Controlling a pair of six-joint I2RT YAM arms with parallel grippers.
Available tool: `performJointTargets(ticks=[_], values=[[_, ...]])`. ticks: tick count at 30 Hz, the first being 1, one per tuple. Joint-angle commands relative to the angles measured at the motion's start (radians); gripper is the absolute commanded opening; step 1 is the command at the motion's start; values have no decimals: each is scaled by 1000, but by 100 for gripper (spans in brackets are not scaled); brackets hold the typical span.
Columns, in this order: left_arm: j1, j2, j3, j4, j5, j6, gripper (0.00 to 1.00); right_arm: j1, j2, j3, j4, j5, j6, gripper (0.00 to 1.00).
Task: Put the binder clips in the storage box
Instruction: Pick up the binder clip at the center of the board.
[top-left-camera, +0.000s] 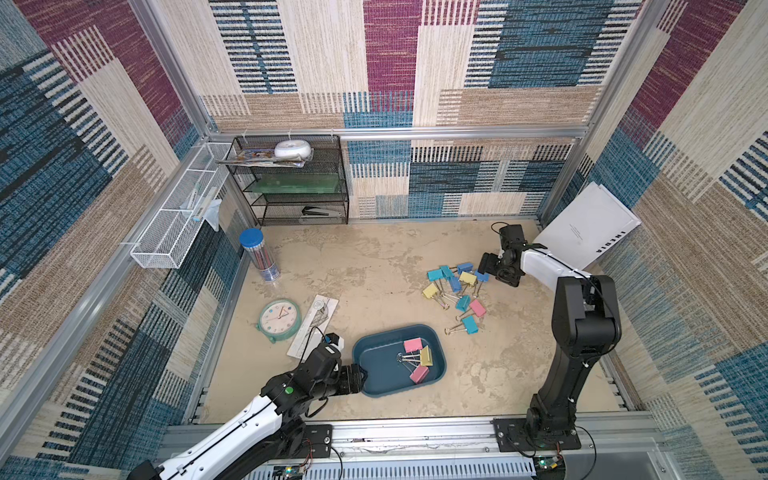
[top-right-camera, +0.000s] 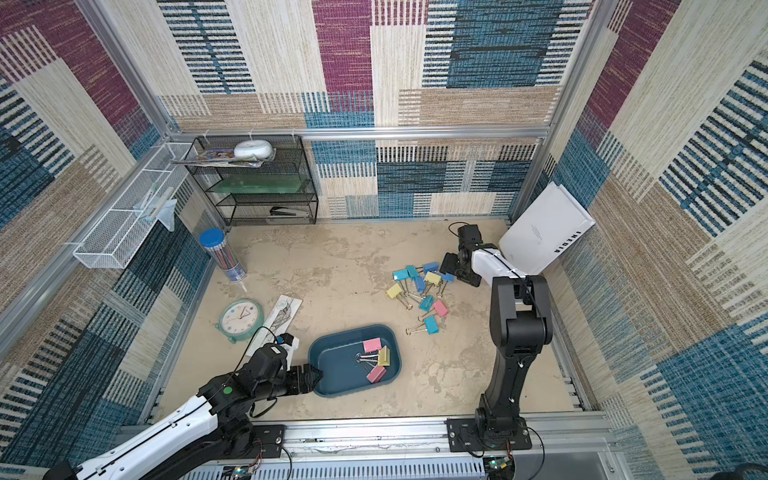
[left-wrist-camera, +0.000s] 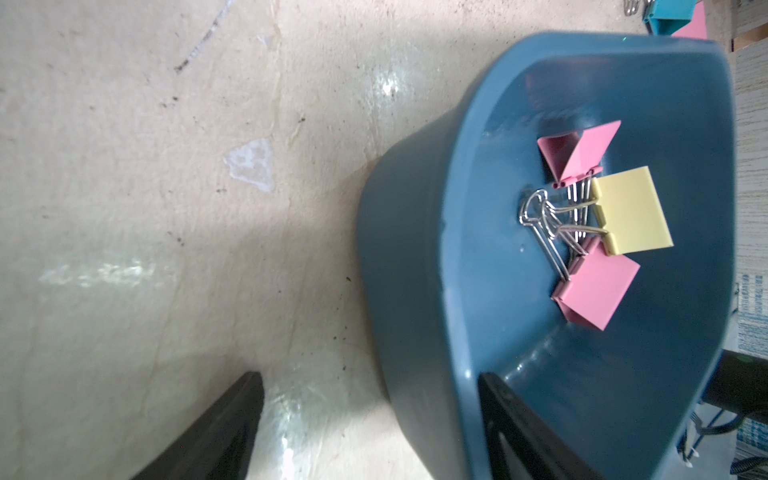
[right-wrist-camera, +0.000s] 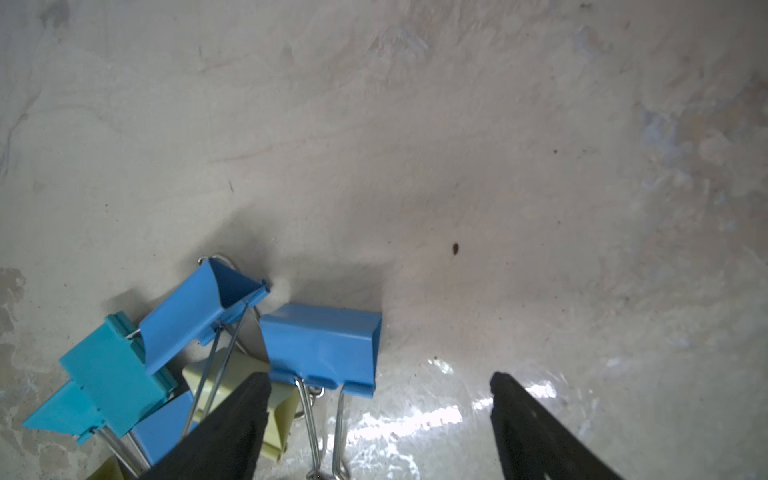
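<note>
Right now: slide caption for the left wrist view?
Open left gripper straddles one wall of a dark teal plastic storage box holding three pink and yellow binder clips.

Top views overlook the whole table (top-left-camera: 374, 266); wrist views sit low, close to it.

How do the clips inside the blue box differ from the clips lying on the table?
The box clips number three; the table clips about ten. The box clips are pink and yellow only; the table clips also include light blue and teal. The box clips lie bunched, handles crossing, in the blue box; the table clips spread loosely across the table. Both sets are folding clips with wire handles.
</note>
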Motion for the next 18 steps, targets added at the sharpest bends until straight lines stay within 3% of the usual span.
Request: performJointTargets(ticks=[1, 18], values=[[2, 8, 4, -30, -19, 11, 84, 2, 39, 32, -15, -21, 11, 86], [4, 9, 3, -24, -17, 10, 84, 38, 129, 102, -63, -21, -13, 85]])
